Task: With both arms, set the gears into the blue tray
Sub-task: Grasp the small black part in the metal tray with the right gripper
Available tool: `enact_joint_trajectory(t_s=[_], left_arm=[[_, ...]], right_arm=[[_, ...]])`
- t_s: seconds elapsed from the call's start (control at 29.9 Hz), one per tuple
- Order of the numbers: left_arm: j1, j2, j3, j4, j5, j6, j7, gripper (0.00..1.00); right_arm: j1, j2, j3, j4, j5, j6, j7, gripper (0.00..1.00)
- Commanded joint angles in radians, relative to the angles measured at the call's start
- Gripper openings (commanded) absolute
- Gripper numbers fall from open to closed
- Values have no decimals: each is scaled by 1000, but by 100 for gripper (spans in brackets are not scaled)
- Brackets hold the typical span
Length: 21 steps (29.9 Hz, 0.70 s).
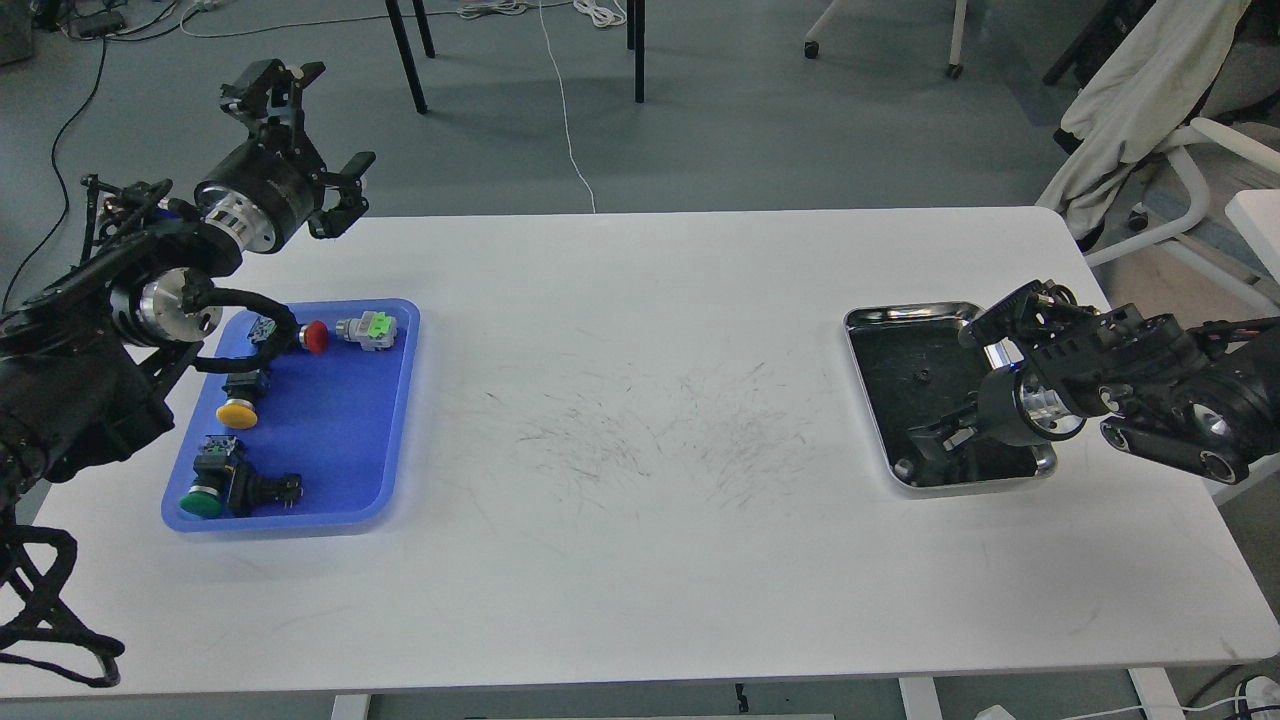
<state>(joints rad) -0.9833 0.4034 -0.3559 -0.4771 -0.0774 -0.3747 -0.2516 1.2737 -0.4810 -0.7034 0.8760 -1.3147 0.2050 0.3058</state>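
One tiny black gear (918,377) lies on the dark bottom of the steel tray (900,316) at the right. My right gripper (940,388) hangs open low over that tray, its two fingers just in front and to the right of the gear and holding nothing. A small round spot (904,467) at the tray's front left corner is too small to identify. The blue tray (340,420) lies at the left of the table. My left gripper (338,114) is raised beyond the tray's far end, open and empty.
Several pushbutton switches lie in the blue tray, with a red cap (316,336), a yellow cap (237,412) and a green cap (201,502). The white table (640,430) shows scuff marks in the middle. A chair (1160,120) stands at the far right.
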Motion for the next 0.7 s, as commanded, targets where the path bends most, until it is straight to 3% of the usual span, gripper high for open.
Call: enact_joint_trajectory(t_s=[0.0,0.33,0.67], left_arm=[[0,-1,0,0,1,0,0,99],[0,0,0,0,-1,-1,0,99],[3,12,0,0,1,-1,0,99]], right_arm=[[1,-5,-2,-2,-1,2,1,50],[-1,-4,-2,-9,-1,4,6,35],[1,-2,-2,-14,-23,7,6,12]])
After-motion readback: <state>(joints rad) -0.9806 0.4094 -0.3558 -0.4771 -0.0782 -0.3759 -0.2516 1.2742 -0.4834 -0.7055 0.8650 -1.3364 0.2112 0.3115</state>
